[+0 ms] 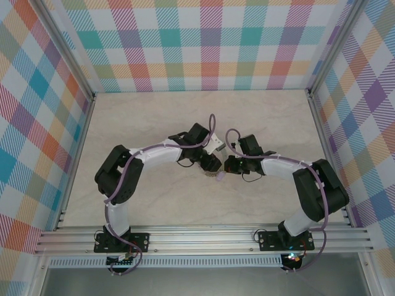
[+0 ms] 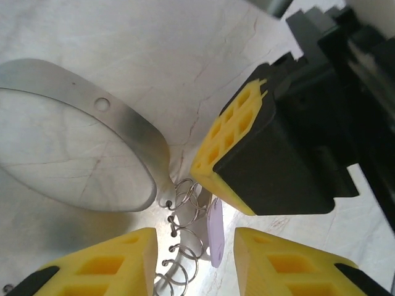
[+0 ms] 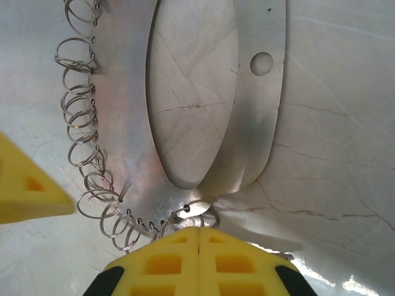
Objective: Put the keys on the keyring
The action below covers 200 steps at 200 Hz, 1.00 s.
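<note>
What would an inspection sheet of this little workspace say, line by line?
Surface: pale marble-look table.
Job's things: keyring, a silver band with a string of small wire rings; lilac key beside the rings.
Clutter: nothing seen.
Grippers: left gripper open around the key; right gripper shut, seemingly pinching the keyring.
Cables: purple cables along both arms.
Surroundings: checkered walls, aluminium frame.
</note>
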Tool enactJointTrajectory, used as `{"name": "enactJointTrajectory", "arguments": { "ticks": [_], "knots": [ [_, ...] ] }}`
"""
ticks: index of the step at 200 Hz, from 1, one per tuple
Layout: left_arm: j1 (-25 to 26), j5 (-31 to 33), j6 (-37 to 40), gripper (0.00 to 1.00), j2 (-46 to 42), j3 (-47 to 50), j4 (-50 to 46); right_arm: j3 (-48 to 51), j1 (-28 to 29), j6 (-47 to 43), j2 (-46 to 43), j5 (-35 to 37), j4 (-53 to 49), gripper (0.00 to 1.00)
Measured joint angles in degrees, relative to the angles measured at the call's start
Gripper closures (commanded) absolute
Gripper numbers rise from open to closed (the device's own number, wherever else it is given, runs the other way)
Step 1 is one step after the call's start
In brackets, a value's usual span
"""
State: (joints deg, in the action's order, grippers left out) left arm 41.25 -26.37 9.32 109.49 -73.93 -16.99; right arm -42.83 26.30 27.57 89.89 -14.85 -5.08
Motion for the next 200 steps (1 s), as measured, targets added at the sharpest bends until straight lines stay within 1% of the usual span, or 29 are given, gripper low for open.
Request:
{"name": "enactJointTrajectory", "arguments": {
  "ticks": [33, 60, 78, 100, 116, 125, 142, 147, 154, 165, 200],
  "knots": [
    [0.1, 0.2, 0.6, 0.68, 1.6, 0.0, 0.0, 0.1, -0.3, 0.0, -1.3, 0.0, -0.1, 1.0],
    [0.2, 0.9, 0.6, 0.68, 1.9, 0.0, 0.8, 0.5, -1.0, 0.0, -3.8, -0.1, -0.3, 1.0],
    [0.1, 1.4, -0.6, 0.65, 1.7, 1.0, 4.0, 0.5, -1.4, 0.0, -5.8, -0.2, -0.4, 1.0],
    [-0.4, 1.8, -3.0, 0.61, 0.1, 4.5, 8.3, 0.5, -1.6, -0.2, -7.5, -0.2, -0.9, 1.0],
    [-0.7, 2.3, -4.7, 0.6, -1.7, 6.4, 10.0, 0.4, -1.6, -0.2, -7.6, -0.2, -1.7, 1.0],
    [-0.7, 2.7, -5.5, 0.59, -3.0, 7.1, 11.0, 0.3, -1.6, -0.1, -7.5, -0.2, -2.5, 0.89],
    [-1.1, 4.1, -7.1, 0.56, -5.6, 8.7, 13.8, 0.3, -1.6, 0.5, -6.8, -0.3, -3.5, 0.65],
    [-1.3, 4.6, -7.6, 0.56, -6.5, 9.4, 14.8, 0.3, -1.7, 1.4, -6.6, -0.4, -3.7, 0.61],
    [-1.7, 5.3, -8.5, 0.55, -7.8, 10.5, 16.3, 0.3, -1.7, 1.9, -6.3, -0.5, -3.9, 0.59],
    [-2.4, 6.6, -10.0, 0.53, -9.7, 12.1, 18.1, 0.3, -1.6, 2.8, -6.0, -0.8, -3.8, 0.58],
    [-4.5, 9.9, -13.1, 0.5, -12.2, 14.0, 21.7, 0.3, -1.4, 6.3, -4.5, -0.9, -3.7, 0.58]
  ]
}}
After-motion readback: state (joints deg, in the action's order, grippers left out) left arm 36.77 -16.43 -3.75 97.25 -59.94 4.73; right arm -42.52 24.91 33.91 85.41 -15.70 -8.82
